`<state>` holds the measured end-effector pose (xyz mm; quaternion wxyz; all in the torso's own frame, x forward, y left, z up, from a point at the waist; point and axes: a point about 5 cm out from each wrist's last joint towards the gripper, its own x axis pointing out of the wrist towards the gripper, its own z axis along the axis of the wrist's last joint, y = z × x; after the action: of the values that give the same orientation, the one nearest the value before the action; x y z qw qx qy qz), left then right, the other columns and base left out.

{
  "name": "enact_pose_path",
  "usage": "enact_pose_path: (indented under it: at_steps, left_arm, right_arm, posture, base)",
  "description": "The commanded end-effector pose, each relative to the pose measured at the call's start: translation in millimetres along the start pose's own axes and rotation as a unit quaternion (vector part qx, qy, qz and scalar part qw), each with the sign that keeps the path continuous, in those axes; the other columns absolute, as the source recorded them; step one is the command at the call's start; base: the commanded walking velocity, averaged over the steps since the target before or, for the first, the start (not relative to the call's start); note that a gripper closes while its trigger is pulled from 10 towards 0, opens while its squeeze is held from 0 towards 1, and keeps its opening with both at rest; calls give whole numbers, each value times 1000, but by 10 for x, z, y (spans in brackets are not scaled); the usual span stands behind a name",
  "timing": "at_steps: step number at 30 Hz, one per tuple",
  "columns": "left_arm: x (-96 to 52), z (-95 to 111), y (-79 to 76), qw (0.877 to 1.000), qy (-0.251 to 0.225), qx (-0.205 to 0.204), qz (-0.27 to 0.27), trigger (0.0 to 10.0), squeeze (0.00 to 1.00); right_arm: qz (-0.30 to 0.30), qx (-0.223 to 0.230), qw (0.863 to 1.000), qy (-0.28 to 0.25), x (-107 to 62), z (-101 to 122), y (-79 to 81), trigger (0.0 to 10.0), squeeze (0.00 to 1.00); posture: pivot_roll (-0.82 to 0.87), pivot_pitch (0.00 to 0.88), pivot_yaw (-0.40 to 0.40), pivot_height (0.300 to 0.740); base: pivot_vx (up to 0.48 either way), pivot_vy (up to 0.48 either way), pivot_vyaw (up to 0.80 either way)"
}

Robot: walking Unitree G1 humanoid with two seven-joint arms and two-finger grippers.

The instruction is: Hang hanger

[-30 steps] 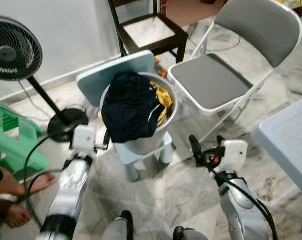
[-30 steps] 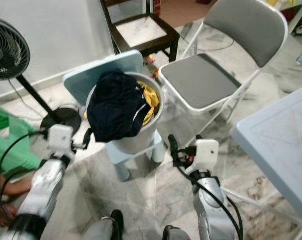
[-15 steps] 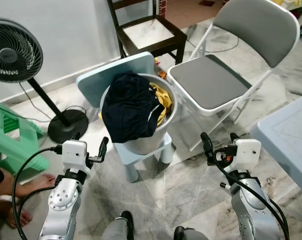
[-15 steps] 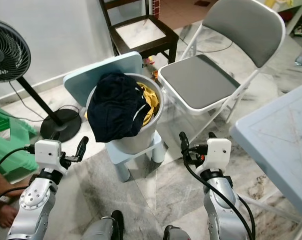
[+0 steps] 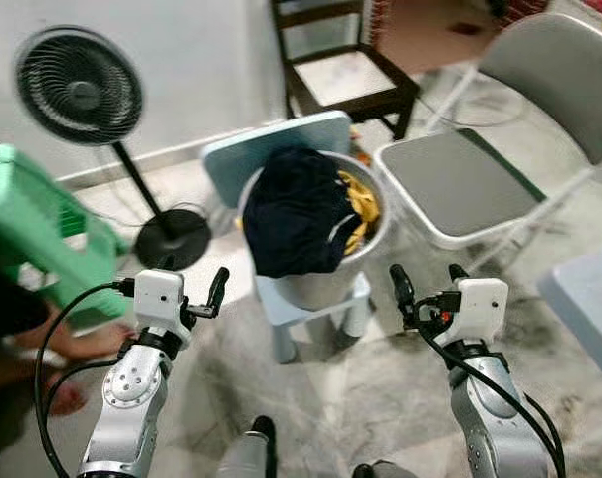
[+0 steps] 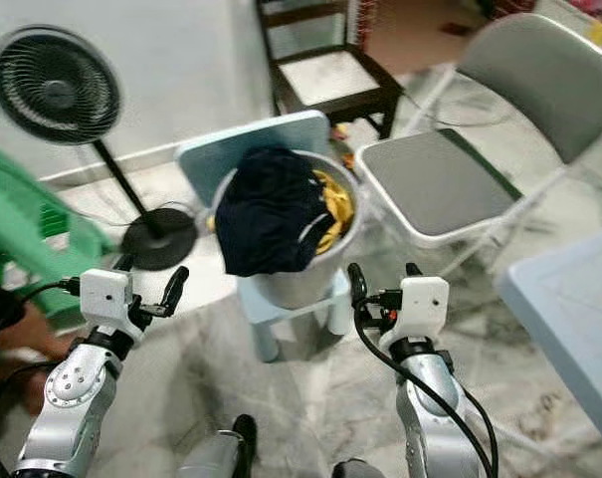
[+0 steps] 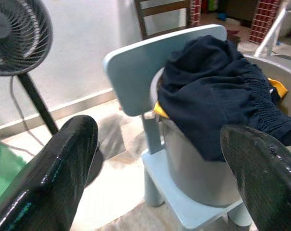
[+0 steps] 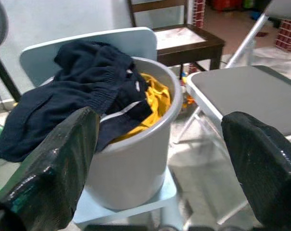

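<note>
At the bottom of the head view you have both arms raised. Your left gripper (image 5: 191, 289) sits lower left and your right gripper (image 5: 424, 286) lower right; each has its fingers spread wide and holds nothing, as both wrist views confirm.

Between and just beyond them, in the middle of the frame, a grey bucket (image 5: 325, 284) stands on a small pale blue chair (image 5: 271, 154). A dark navy garment (image 5: 296, 214) is draped over the bucket's near rim, with yellow cloth (image 5: 360, 204) tucked behind it.

You cannot make out a hanger in any view.

At centre right stands a grey folding chair (image 5: 460, 179), and a pale table corner (image 5: 589, 309) cuts in at the right edge. At the left edge sits a green plastic stool (image 5: 27, 239). Further back, upper left, is a black standing fan (image 5: 79, 87), and at top centre a dark wooden chair (image 5: 345, 75).
</note>
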<state>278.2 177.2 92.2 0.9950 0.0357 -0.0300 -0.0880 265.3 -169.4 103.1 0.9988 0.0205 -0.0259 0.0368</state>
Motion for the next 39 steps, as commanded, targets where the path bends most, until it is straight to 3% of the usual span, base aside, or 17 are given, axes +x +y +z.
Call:
enact_pose_path:
  at_steps: [1,12,26,32,39]
  left_arm:
    - [-20,4,8,1000,6,-2,-3,10000,0]
    - [23,-42,-13,1000,23,-5,4,10000,0]
    - [314,16,-20,999,22,16,-27,10000,0]
    - [425,6,-61,999,20,15,-24,10000,0]
    - [482,-2,-120,1000,12,6,-27,10000,0]
  right_arm:
    - [-6,6,1000,7,-28,-45,-22,10000,0]
    - [-28,38,999,-1,22,-39,-60,10000,0]
    - [-77,81,993,-22,121,-73,-81,10000,0]
    - [-95,73,992,-33,179,-39,-197,10000,0]
    - [-91,62,993,-41,257,11,-243,10000,0]
  posture:
    - [94,192,51,740]
    - [100,165,50,740]
    - [83,51,114,740]
    - [69,0,92,740]
    - [68,0,75,740]
  base:
    - [0,0,0]
    - [0,0,0]
    - [0,0,0]
    - [0,0,0]
    - [0,0,0]
